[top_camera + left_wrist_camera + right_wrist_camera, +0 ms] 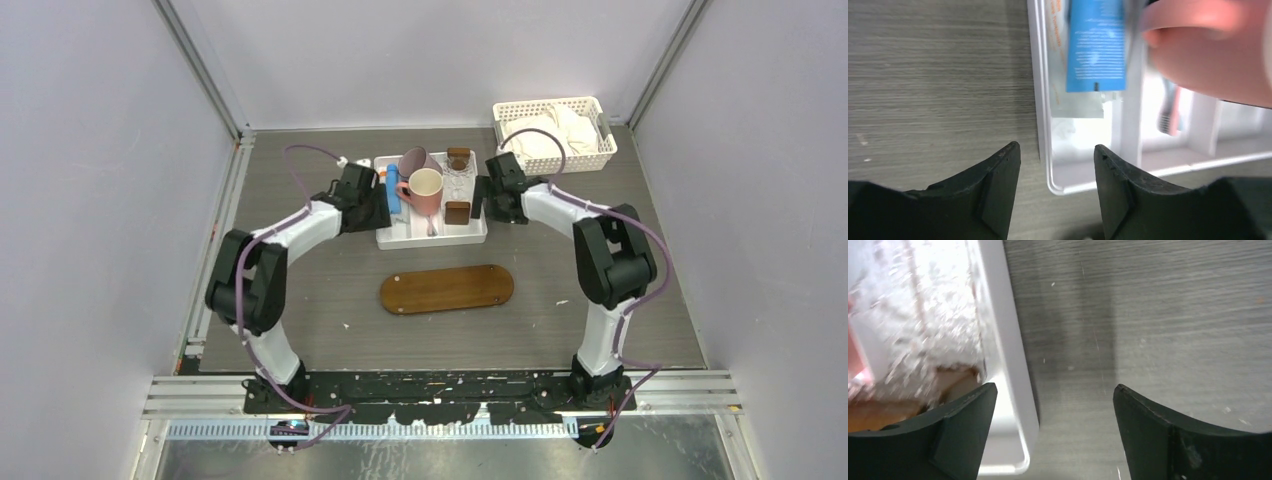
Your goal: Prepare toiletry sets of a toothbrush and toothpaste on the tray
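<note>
Left wrist, left gripper point(1057, 148) spread near flat blue toothpaste tube point(1096, 45), right gripper point(1054, 388) spread, oval wooden tray point(447, 289)

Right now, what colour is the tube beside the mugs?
The tube is blue; left wrist view shows it best.

Blue toothpaste tube point(1095, 45), fine white print, too blurred to read

**A:** Overhead view's evenly lit and sharp, with soft shadows on the bench point(330, 290).
**B:** Wrist views are rougher: white tray point(1003, 315) blown out with glare, pink cup point(1208, 55) a blur, blue toothpaste tube point(1095, 45) soft.
</note>
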`<state>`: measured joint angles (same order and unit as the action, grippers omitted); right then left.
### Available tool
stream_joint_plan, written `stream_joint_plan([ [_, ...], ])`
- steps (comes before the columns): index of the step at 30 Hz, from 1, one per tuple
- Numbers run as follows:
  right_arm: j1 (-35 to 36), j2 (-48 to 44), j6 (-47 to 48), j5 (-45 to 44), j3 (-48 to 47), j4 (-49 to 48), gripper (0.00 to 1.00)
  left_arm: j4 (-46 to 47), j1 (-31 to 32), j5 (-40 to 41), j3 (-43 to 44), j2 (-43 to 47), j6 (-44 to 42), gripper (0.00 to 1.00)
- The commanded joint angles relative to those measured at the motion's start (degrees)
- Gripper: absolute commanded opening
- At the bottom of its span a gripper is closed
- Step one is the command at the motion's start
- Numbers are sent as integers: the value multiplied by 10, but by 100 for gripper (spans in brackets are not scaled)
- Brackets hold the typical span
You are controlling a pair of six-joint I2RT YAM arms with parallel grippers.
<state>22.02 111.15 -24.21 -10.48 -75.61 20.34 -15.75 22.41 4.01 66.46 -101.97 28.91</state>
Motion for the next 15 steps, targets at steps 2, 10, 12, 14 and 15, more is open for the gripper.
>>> stream_joint_plan([
  [2, 9, -164, -6, -28, 49, 17, 95, -53, -2, -3, 6, 145, -14, 58],
  [10, 17, -398, -53, -77, 245, 73, 50, -131, 17, -37, -113, 322, 55, 41],
  [12, 16, -438, -69, -98, 287, 89, 46, -124, 39, -37, -158, 354, 82, 25],
  [14, 16, -465, -85, -101, 322, 96, 46, -108, 69, -35, -200, 369, 115, 19],
  [15, 16, -474, -95, -98, 337, 100, 46, -99, 86, -32, -219, 369, 130, 19],
])
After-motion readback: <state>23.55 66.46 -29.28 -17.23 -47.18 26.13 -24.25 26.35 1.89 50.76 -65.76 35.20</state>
